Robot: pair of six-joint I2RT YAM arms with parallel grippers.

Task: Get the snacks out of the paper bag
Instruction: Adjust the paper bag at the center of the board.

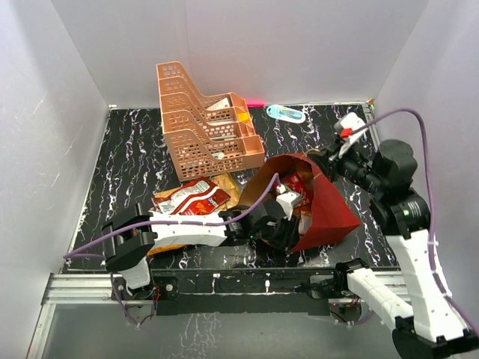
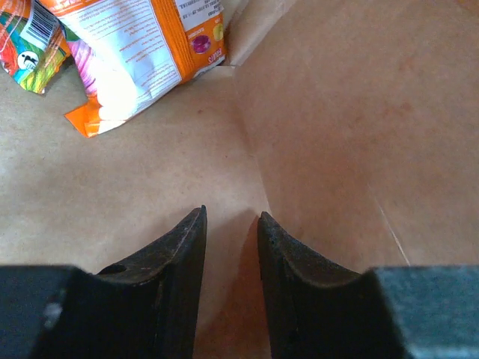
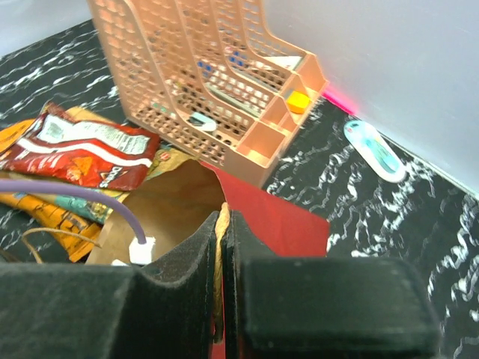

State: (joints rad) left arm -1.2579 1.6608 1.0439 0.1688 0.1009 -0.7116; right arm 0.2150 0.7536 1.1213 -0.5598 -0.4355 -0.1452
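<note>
Black counter (image 1: pixel 127 164): right pincer (image 3: pixel 223 221) clamps the paper bag (image 1: pixel 329 217) at its rim; left pincer (image 2: pixel 232 218), narrowly parted, apparently empty, should reopen and reach the orange packet (image 2: pixel 138 52).

A peach plastic rack (image 1: pixel 209 127) with stepped tiers and holed side walls stands on a black table (image 1: pixel 127 157) that has white marble veins. In the upper tiers of the rack lie a small orange thing (image 1: pixel 242 116) and a white paper (image 1: pixel 218 105); what they are, I cannot tell. To the right of the rack a small blue-green thing (image 1: pixel 286 113) lies flat on the table. Between the rack and this thing, a pink mark (image 1: pixel 256 102) shows at the foot of the white wall (image 1: pixel 299 45).
</note>
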